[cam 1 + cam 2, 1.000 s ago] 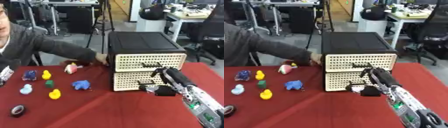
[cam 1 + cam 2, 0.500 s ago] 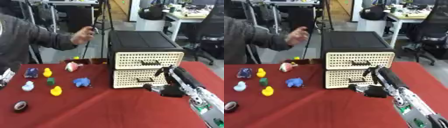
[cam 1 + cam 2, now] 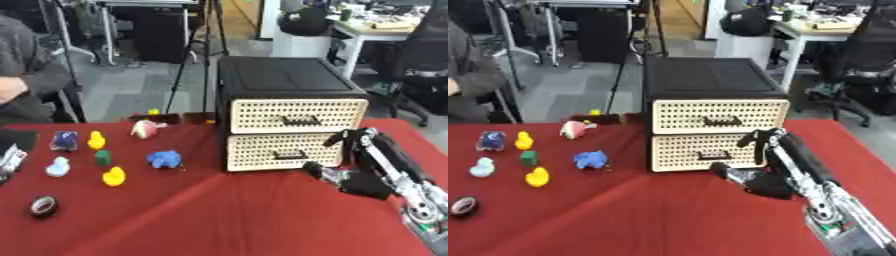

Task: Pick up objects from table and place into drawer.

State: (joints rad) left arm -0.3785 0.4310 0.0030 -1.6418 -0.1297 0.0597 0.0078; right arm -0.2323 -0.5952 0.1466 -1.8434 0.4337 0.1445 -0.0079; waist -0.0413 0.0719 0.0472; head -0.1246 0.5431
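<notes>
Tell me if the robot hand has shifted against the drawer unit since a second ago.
Yes. The right robot hand sat at the lower drawer front; it now sits further right, toward the drawer unit's right edge.

no readable text, labels or numbers anywhere

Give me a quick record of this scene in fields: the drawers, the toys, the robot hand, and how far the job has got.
Drawer unit: black cabinet with two cream perforated drawers, both closed
Lower drawer: robot hand right in front of it
Right robot hand: low by the lower drawer, holding nothing
Left robot hand: partly in view at the left edge
Toys: blue soft toy, yellow duck, all on red tablecloth
Progress: no toy picked yet
</notes>
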